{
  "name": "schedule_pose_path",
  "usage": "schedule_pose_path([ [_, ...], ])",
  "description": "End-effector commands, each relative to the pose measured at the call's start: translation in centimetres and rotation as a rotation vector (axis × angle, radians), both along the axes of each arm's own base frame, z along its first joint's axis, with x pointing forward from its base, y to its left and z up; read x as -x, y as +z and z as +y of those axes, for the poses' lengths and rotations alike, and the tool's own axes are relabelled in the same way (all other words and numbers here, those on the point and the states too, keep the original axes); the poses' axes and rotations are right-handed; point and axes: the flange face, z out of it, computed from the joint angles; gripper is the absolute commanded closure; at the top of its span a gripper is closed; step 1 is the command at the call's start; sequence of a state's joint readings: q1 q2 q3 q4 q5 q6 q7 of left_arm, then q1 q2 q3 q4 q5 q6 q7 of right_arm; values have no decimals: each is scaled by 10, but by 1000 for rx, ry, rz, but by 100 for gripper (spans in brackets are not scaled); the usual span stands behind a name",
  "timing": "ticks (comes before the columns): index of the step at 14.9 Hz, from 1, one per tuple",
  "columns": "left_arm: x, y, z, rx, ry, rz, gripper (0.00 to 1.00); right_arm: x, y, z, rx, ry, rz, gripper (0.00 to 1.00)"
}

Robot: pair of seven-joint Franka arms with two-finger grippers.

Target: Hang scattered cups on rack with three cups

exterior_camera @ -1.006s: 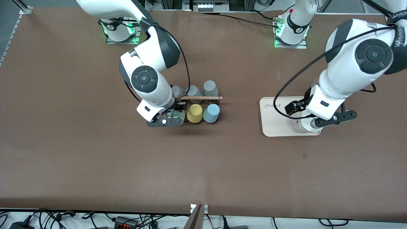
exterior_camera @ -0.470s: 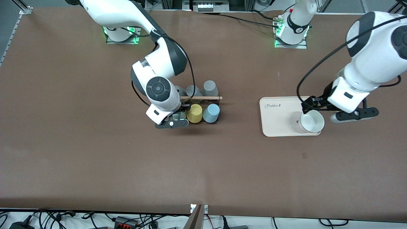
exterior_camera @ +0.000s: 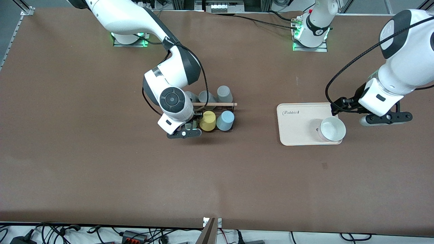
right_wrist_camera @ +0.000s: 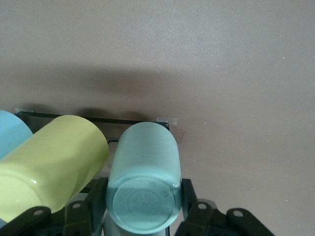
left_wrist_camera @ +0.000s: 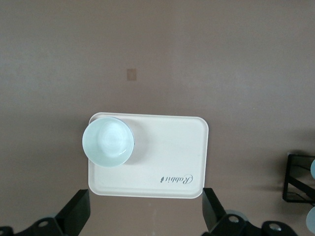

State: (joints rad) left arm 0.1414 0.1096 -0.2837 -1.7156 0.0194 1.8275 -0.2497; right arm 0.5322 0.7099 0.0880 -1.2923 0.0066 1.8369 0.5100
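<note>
I have the right gripper (exterior_camera: 187, 127) at the rack (exterior_camera: 217, 107), its fingers closed around the mint cup (right_wrist_camera: 142, 189), which sits upside down beside the yellow cup (exterior_camera: 207, 120) at the rack's right-arm end. From the wrist view I think it is on its peg, though the peg is hidden. The blue cup (exterior_camera: 225, 120) already hangs at the rack's other end, and 3 grey cups (exterior_camera: 223, 92) fill the far row. What I judge is left: letting go and backing away. The left gripper (left_wrist_camera: 142, 216) waits, spread wide and empty, above the tray (exterior_camera: 295, 132), which holds a white bowl (exterior_camera: 332, 128).
</note>
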Motion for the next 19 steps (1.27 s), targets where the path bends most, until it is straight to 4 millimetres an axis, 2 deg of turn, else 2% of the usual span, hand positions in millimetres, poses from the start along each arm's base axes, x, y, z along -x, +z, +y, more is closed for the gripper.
schedule_pose_path([
  [1, 23, 6, -10, -5, -13, 1, 0, 0, 1, 0, 12, -21, -2, 0],
  [3, 18, 14, -10, -1, -16, -17, 0, -5, 12, -6, 4, -10, -9, 0],
  [5, 17, 14, -6, -1, -16, -16, 0, -15, 30, -20, -7, -32, -29, 0],
  [6, 16, 14, -2, -1, -16, -17, 0, -20, 52, -30, -15, -45, -42, 0],
  [8, 15, 16, -3, 0, -16, -26, 0, -38, 85, -59, -25, -91, -63, 0],
  [9, 14, 17, -4, 6, -16, -29, 0, -46, 113, -76, -32, -114, -85, 0],
  [10, 11, 25, -5, 17, -14, -44, 0, -53, 129, -93, -26, -137, -85, 0],
  [12, 10, 25, -8, 20, -15, -38, 0, -64, 167, -137, -14, -200, -91, 0],
  [15, 14, 36, -18, 17, -37, -54, 0, -78, 215, -224, -33, -297, -136, 0],
  [17, 14, 36, -17, 18, -37, -55, 0, -80, 235, -269, -41, -254, -155, 0],
  [19, 13, 38, -15, 18, -36, -58, 0, -76, 242, -313, -26, -211, -114, 0],
])
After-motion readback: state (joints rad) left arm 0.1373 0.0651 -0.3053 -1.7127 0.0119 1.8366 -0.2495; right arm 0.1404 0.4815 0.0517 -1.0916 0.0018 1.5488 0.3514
